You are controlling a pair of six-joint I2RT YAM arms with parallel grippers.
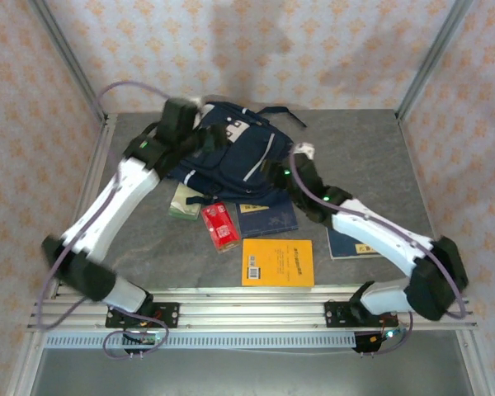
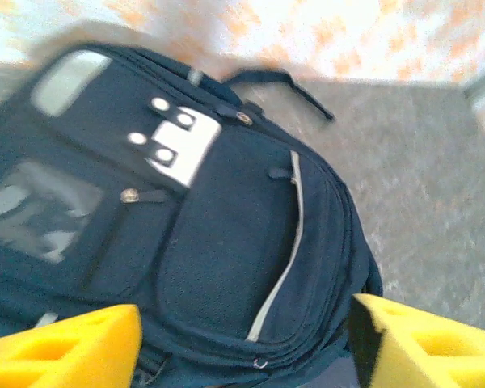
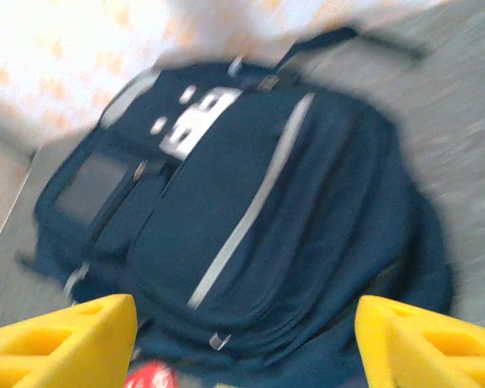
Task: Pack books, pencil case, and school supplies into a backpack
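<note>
Hovering over the backpack (image 1: 231, 153) with both arms here. The backpack lies flat toward the far side of the table (image 1: 379, 157), front pocket up, with its white stripes and grey-white patches showing.

The left gripper (image 2: 242, 343) is at the backpack's left side. Its yellow fingers (image 2: 73, 343) are spread wide, with nothing between them but the navy fabric beyond. The right gripper (image 3: 242, 343) is at the backpack's near-right side, fingers (image 3: 424, 339) also well apart and not pinching anything. Can't tell if either one touches the fabric, since both wrist views are pretty blurry.

Stuff lying out on the near side of the backpack:
- a green-edged packet (image 1: 184, 200) at its near-left corner
- a red packet (image 1: 219, 225) just beside that
- a navy book (image 1: 266, 219) right up against the backpack's near edge
- the orange-yellow book (image 1: 277, 262), barcode up, nearer the arm bases
- a second navy book (image 1: 352, 243) off to the backpack's near right, partly under the right arm
</note>
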